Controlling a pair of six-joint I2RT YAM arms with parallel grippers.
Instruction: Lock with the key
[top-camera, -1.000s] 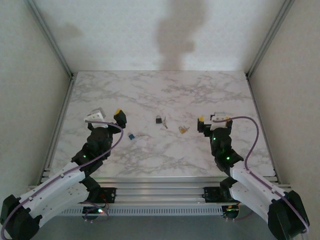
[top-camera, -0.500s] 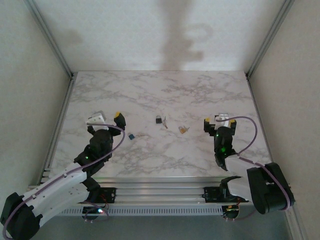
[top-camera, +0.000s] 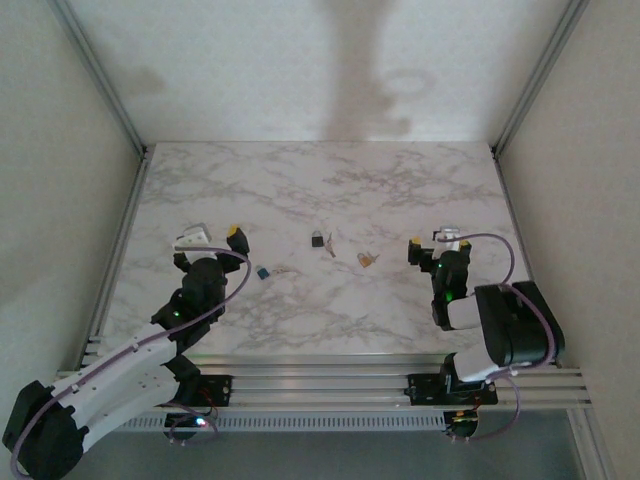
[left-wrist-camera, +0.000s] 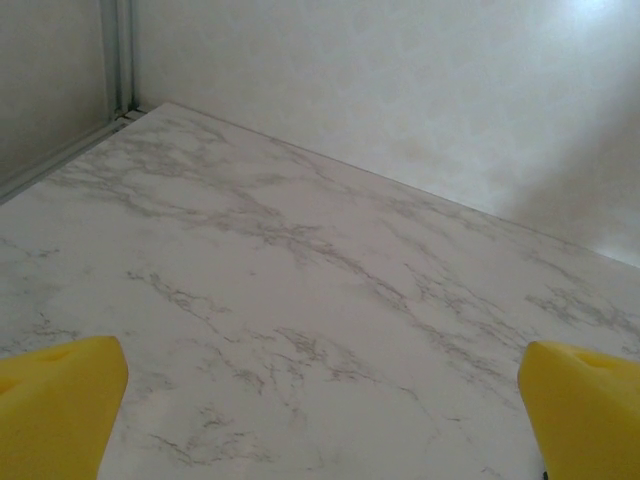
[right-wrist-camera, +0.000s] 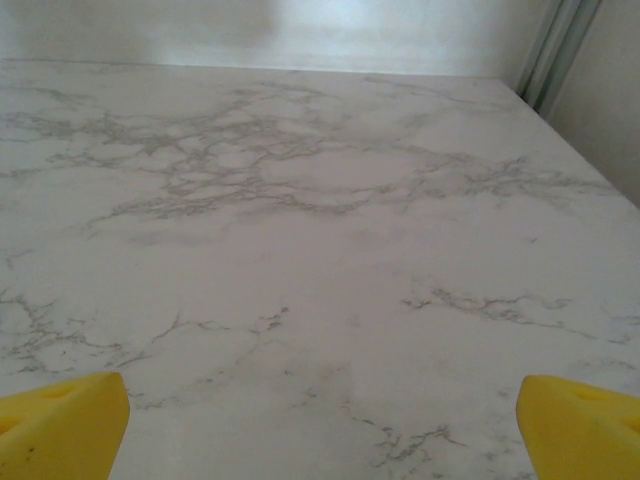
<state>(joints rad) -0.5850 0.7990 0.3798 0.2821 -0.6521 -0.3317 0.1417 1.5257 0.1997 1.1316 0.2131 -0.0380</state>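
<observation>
While left gripper (top-camera: 213, 238) and right gripper (top-camera: 432, 243) gape, apparent padlock (top-camera: 316, 239) lies between them.

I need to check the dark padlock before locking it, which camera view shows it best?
The top external view: the dark padlock lies in the open there, small but unobstructed, keys apparently beside it. Both wrist views look across marble toward the walls, away from it.
</observation>
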